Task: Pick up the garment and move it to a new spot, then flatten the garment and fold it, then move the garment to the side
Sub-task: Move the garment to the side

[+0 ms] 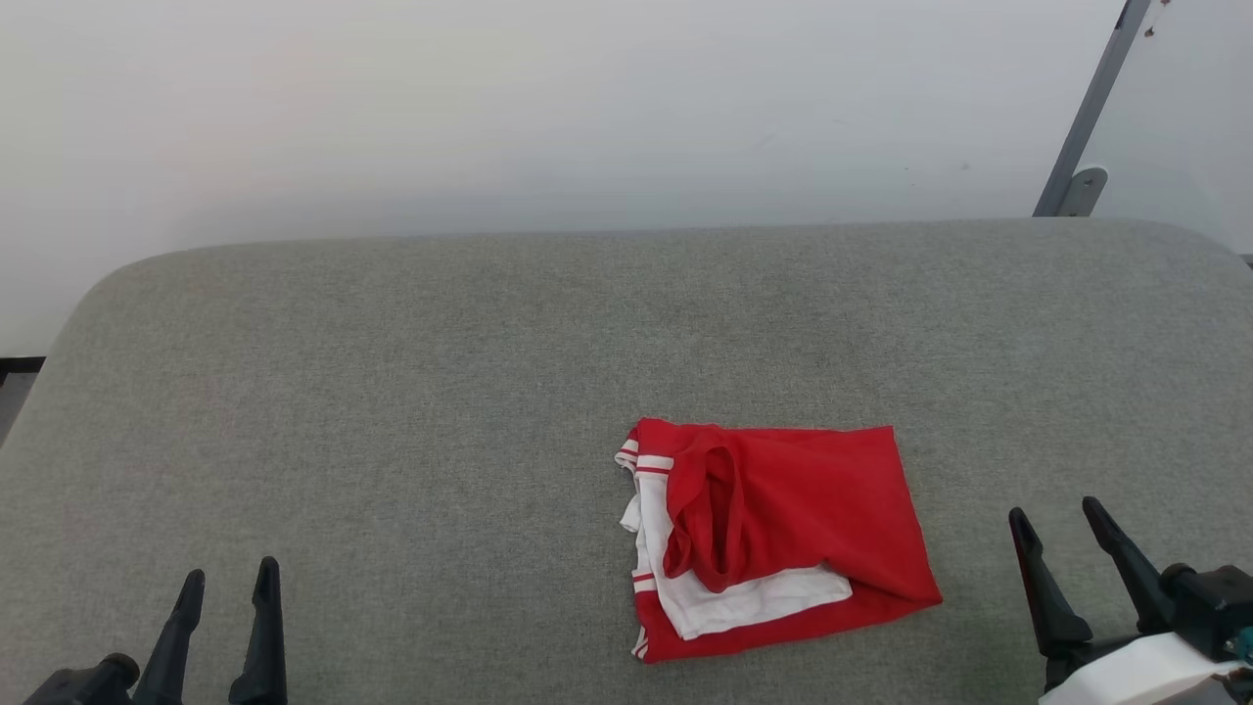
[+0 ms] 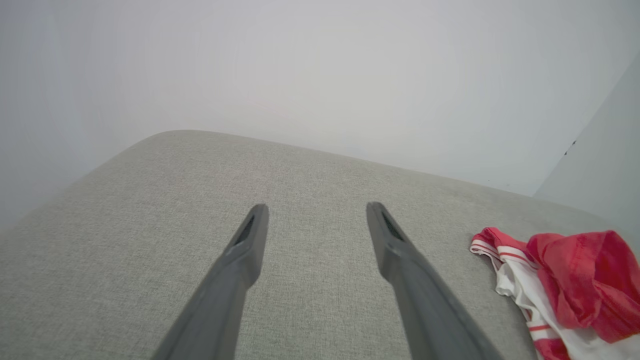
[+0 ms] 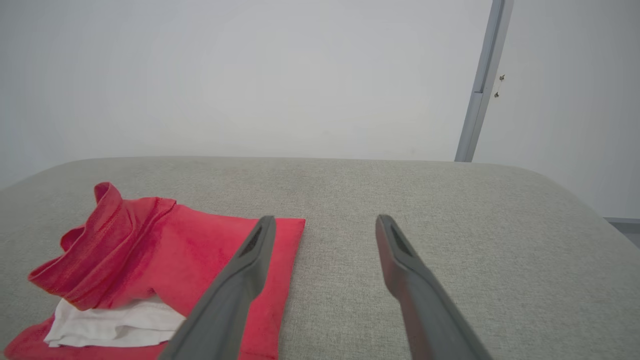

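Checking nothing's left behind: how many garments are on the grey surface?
1: the red garment, folded, lies right of centre, near the right claw. Anything beneath it would be hidden.

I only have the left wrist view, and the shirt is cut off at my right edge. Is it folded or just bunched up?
Observer: In the head view the shirt lies folded into a rough rectangle, with a red flap humped up over white fabric on its left half.
Operator: Where is the right end effector?
Observer: The right end effector is open and holds nothing. It is just right of the shirt and apart from it.
Operator: Anything over on that side to watch for?
Observer: A grey post stands behind the far right corner of the surface.
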### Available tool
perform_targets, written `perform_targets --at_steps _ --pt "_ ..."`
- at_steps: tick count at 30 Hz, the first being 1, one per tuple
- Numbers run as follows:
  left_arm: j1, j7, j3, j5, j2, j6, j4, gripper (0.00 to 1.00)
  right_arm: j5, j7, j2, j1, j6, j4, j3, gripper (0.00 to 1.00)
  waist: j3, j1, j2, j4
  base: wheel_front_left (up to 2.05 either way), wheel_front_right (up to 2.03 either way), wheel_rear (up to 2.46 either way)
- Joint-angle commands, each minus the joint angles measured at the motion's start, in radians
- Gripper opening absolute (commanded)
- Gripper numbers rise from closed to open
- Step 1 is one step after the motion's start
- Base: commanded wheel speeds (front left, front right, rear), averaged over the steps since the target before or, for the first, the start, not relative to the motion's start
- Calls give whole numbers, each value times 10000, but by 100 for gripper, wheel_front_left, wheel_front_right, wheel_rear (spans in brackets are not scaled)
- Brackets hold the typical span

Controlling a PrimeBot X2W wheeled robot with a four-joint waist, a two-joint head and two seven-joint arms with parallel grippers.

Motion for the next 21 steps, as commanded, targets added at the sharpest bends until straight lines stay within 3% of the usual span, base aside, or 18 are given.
perform_targets --at_steps 1,14,21 --pt "-65 -47 25 -9 -27 -25 -20 100 -43 -38 51 105 -1 -4 -27 100 3 0 -1 1 0 0 0" --pt "-104 -47 128 388 47 -26 -27 100 16 -39 -25 130 -2 149 111 100 48 0 -1 68 0 0 0" --pt "-260 -47 511 1032 24 -25 -28 100 462 -37 -636 -391 -1 768 945 100 99 0 -1 235 0 0 0"
